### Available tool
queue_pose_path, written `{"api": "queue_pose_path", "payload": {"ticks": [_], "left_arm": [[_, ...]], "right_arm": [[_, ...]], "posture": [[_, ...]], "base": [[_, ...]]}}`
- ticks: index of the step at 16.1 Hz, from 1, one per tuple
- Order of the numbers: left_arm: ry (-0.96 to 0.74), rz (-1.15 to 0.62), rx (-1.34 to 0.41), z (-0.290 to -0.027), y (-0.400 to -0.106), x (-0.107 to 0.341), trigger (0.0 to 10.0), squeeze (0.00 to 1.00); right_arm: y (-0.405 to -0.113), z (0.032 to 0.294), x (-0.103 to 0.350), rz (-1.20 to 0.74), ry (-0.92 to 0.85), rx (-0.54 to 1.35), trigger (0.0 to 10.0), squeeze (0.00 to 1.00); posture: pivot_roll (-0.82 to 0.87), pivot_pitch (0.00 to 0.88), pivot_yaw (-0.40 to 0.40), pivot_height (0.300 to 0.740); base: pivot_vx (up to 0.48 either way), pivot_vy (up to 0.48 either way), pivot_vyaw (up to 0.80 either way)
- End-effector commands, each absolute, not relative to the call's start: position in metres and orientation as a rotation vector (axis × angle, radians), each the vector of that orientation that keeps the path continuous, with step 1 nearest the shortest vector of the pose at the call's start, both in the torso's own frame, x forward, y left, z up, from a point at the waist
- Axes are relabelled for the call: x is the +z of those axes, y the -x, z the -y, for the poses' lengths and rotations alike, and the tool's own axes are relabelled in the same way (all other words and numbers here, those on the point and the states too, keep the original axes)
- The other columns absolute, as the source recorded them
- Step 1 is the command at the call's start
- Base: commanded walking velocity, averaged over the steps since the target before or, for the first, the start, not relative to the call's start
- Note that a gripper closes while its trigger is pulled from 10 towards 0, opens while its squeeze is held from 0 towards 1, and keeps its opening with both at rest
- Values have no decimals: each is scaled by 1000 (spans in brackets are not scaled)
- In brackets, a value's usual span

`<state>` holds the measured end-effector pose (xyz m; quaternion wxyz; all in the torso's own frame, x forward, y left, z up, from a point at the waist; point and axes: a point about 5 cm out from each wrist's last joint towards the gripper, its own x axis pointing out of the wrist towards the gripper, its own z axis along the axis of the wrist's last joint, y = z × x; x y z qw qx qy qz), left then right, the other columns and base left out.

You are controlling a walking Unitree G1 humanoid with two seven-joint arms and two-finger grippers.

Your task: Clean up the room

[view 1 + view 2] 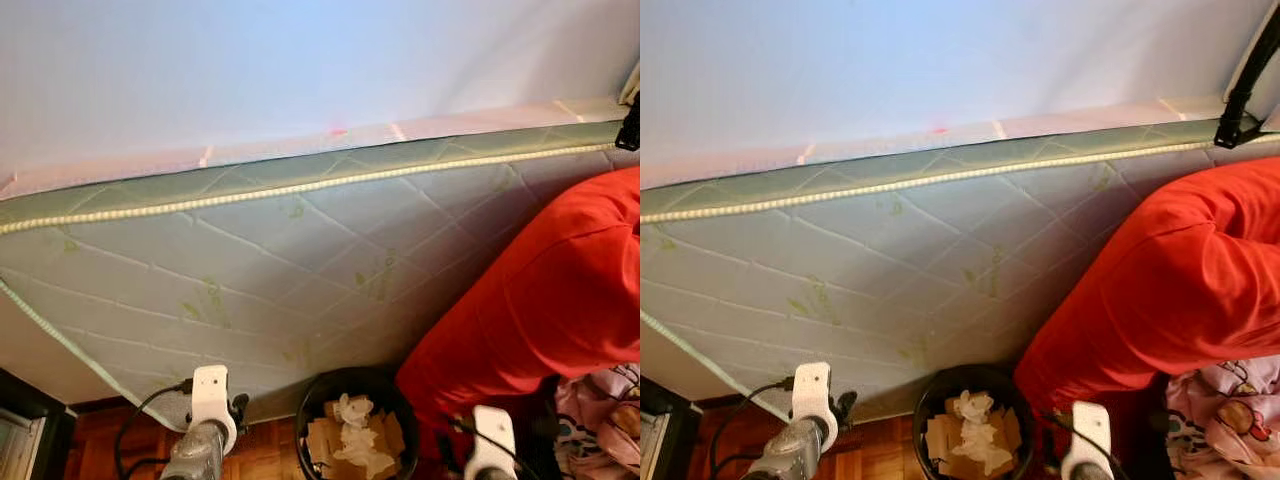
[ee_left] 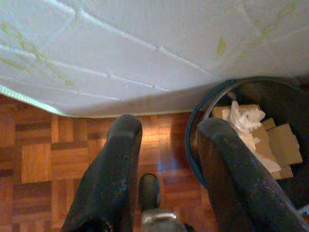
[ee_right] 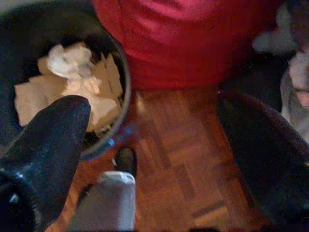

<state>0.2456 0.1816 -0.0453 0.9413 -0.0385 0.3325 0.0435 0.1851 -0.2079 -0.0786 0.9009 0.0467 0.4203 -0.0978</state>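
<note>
A black waste bin [image 1: 316, 392] stands on the parquet floor at the foot of the mattress, holding brown cardboard pieces and crumpled white paper [image 1: 352, 426]. My left gripper [image 2: 164, 140] hangs open above the floor just left of the bin [image 2: 289, 96], nothing between its fingers. The right gripper [image 3: 159, 125] is open too, over the floor between the bin [image 3: 104, 34] and a red cloth [image 3: 193, 38]. Both wrists show low in the left eye view, left wrist [image 1: 208, 398] and right wrist [image 1: 492, 432].
A quilted pale green mattress [image 1: 300, 270] with a light blue sheet [image 1: 250, 70] spans the view ahead. A large red cloth [image 1: 550, 290] hangs over its right side. Patterned pink fabric [image 1: 1230, 410] lies at lower right. A dark piece of furniture [image 1: 25, 425] sits at lower left.
</note>
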Motion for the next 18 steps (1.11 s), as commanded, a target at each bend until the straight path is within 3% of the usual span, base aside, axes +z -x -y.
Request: {"api": "queue_pose_path", "payload": {"ticks": [1, 9, 15, 18], "left_arm": [[90, -713, 100, -181, -235, -53, 10000, 0], [101, -825, 149, -201, -180, -80, 10000, 0], [96, -833, 138, -200, -179, -81, 10000, 0], [97, -838, 137, -200, -179, -81, 10000, 0]], "right_arm": [[-179, 211, -82, -896, -97, -215, 10000, 0], [-177, 196, -85, -918, -130, -173, 10000, 0], [-169, 188, -90, -952, -143, -159, 10000, 0], [-167, 188, -91, -966, -141, -148, 10000, 0]], "posture": [[54, 48, 7, 740], [64, 25, -1, 740], [62, 9, 3, 740], [63, 0, 2, 740]], "base": [[0, 0, 0], [0, 0, 0], [0, 0, 0], [0, 0, -758]]}}
